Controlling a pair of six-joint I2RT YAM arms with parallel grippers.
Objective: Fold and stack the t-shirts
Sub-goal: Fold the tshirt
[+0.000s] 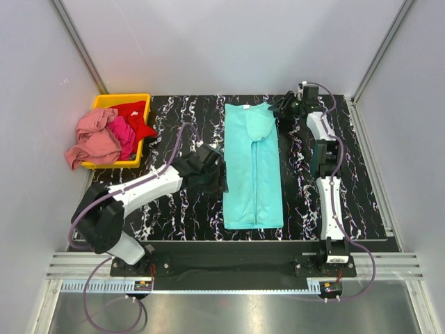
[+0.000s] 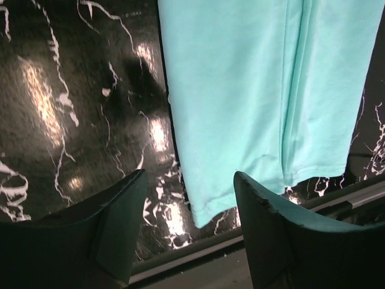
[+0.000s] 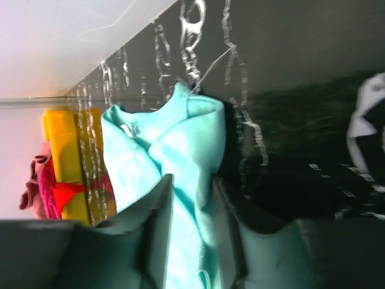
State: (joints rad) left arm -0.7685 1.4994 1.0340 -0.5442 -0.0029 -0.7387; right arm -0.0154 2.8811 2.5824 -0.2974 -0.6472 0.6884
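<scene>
The turquoise t-shirt [image 2: 240,90] runs off the top and right edges of the left wrist view. Left of it, in the yellow bin [image 1: 125,99], the salmon pink t-shirt [image 1: 94,139] covers much of the magenta t-shirt [image 1: 124,132] and the red t-shirt [image 1: 135,111]. At its collar end the right gripper [image 3: 191,180] straddles blurred cloth; whether it pinches the cloth is unclear.

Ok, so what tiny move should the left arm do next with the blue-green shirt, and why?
Probably lower the left tool onto the near hem corner of the teal t-shirt and pinch it. The shirt lies in a long narrow strip, the tool stands open and empty, and that corner sits just ahead of it.
</scene>
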